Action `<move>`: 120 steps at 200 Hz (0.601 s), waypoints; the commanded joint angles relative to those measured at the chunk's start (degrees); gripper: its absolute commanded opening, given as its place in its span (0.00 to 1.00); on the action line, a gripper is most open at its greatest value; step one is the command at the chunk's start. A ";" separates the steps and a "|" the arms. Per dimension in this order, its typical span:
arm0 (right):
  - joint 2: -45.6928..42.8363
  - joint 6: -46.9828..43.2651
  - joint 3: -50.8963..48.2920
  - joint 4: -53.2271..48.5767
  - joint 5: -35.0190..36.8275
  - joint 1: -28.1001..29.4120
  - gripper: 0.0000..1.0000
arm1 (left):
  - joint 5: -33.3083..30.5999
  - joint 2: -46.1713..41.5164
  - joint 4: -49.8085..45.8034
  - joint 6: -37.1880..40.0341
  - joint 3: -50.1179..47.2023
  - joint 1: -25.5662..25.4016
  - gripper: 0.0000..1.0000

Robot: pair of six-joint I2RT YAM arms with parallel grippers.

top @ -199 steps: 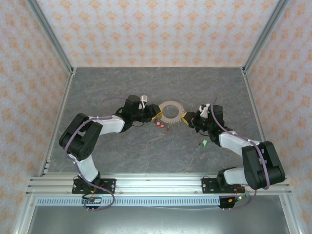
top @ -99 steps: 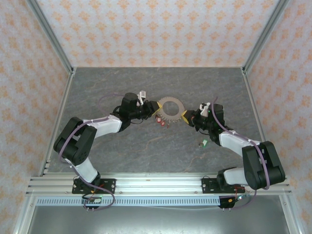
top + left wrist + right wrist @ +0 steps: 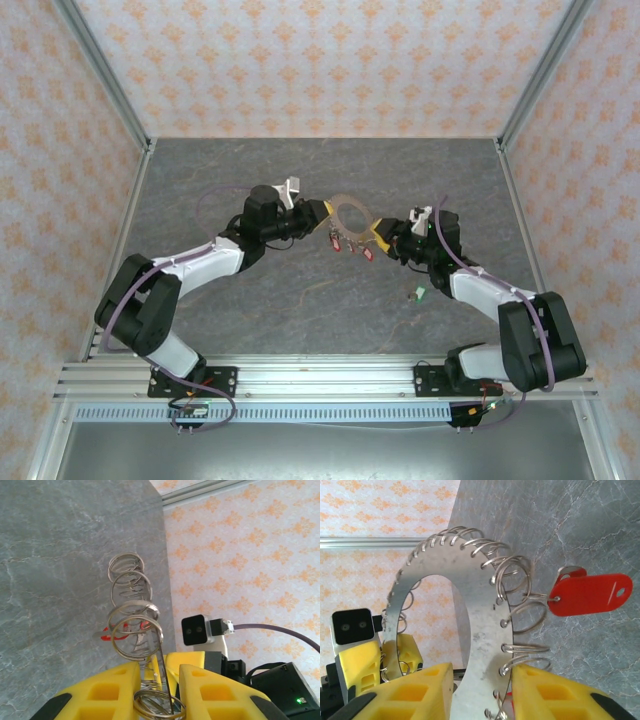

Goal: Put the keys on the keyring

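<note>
My left gripper point(image 3: 160, 672) pinches the keyring point(image 3: 480, 640); my right gripper point(image 3: 482, 672), spread, straddles its opposite rim, a red key point(image 3: 590, 595) dangling just beyond.

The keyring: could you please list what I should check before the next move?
1. Left hand gripping the keyring: ok, its fingers are closed on the edge.
2. Right hand clear of the keyring: not ok, its jaws are open but straddle the plate.
3. Red keys hanging from the keyring: ok.
4. Green key on the keyring: not ok, it lies on the table.
5. Dark key located: cannot tell.
</note>
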 commanded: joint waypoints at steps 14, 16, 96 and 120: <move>-1.23 1.64 1.43 5.30 0.43 0.24 0.39 | 0.16 -2.12 2.13 -0.28 1.92 -0.22 0.00; -1.22 1.81 1.44 5.55 0.47 0.25 0.39 | 0.15 -2.11 2.19 -0.27 1.88 -0.24 0.00; -2.59 2.11 1.28 0.53 4.05 0.26 0.60 | -0.88 -3.92 4.33 -2.20 1.16 -0.33 0.00; -3.37 3.28 1.00 -1.03 4.28 0.25 0.64 | -1.02 -4.55 4.30 -2.42 1.27 -0.34 0.00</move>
